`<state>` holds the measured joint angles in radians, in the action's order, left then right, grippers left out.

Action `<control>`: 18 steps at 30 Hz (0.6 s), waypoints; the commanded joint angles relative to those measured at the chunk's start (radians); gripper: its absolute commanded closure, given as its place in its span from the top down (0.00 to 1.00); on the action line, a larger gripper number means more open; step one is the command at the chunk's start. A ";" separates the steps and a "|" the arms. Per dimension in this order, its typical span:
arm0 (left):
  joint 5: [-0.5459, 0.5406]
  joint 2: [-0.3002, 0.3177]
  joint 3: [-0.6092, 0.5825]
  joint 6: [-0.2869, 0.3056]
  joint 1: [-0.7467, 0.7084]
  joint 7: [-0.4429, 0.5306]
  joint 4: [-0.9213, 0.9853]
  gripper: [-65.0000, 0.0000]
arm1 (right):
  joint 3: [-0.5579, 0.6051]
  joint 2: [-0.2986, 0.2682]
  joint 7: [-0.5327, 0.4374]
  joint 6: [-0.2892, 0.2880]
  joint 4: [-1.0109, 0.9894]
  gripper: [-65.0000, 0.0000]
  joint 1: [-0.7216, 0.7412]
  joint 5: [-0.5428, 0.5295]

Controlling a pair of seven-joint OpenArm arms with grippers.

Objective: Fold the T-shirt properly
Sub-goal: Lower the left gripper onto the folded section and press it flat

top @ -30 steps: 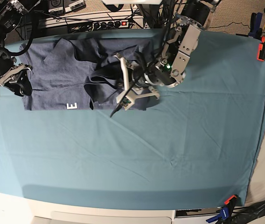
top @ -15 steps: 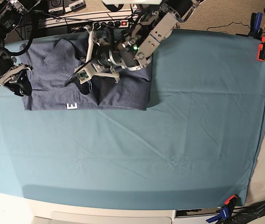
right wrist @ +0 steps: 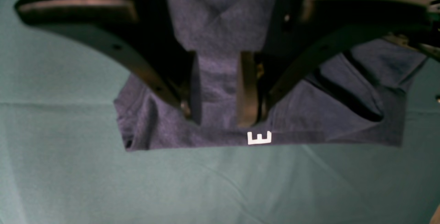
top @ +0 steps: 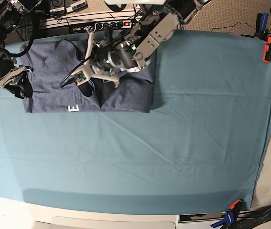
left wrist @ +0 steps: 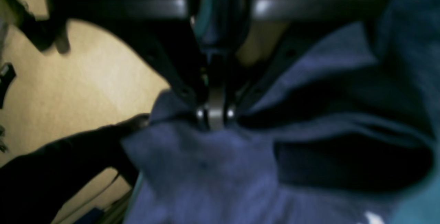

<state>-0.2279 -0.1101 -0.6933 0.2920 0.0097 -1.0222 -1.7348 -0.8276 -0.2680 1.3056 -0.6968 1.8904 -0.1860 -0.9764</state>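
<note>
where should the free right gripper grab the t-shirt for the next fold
Probably the near left corner of the T-shirt, taken from above. The right gripper hangs open over that end, and in its wrist view the hem beside the white E lies flat and straight on the teal cloth, so the jaws could pinch the edge cleanly.

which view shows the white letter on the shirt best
The right wrist view: the white E sits sharp and unobstructed at the T-shirt edge, just below the right gripper. The base view shows it small. The left wrist view is blurred, showing only a white speck.
</note>
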 commanded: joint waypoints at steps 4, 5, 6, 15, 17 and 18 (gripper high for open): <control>0.017 -0.047 -0.010 0.003 0.051 0.028 -0.041 0.00 | -0.005 -0.020 -0.023 -0.001 0.013 0.29 0.005 -0.021; 0.041 -0.047 -0.010 0.003 0.065 0.029 -0.043 0.00 | -0.005 -0.020 -0.023 -0.001 0.013 0.29 0.005 -0.021; 0.069 -0.047 -0.010 0.003 0.080 0.028 -0.043 0.00 | -0.005 -0.020 -0.023 -0.001 0.013 0.29 0.005 -0.021; 0.172 -0.020 0.120 -0.023 0.203 0.035 -0.043 0.00 | -0.005 -0.020 -0.023 -0.001 0.013 0.29 0.003 -0.021; 0.172 0.012 0.183 -0.023 0.215 0.035 -0.043 0.00 | -0.005 -0.020 -0.023 -0.001 0.013 0.29 0.003 -0.020; 0.165 0.034 0.216 -0.023 0.217 0.034 -0.043 0.00 | -0.005 -0.020 -0.023 -0.001 0.013 0.29 0.003 -0.021</control>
<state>-0.0559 -0.0673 -0.4774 0.2691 0.2111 -1.0008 -1.7599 -0.8276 -0.2680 1.3060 -0.6968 1.8904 -0.1890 -0.9752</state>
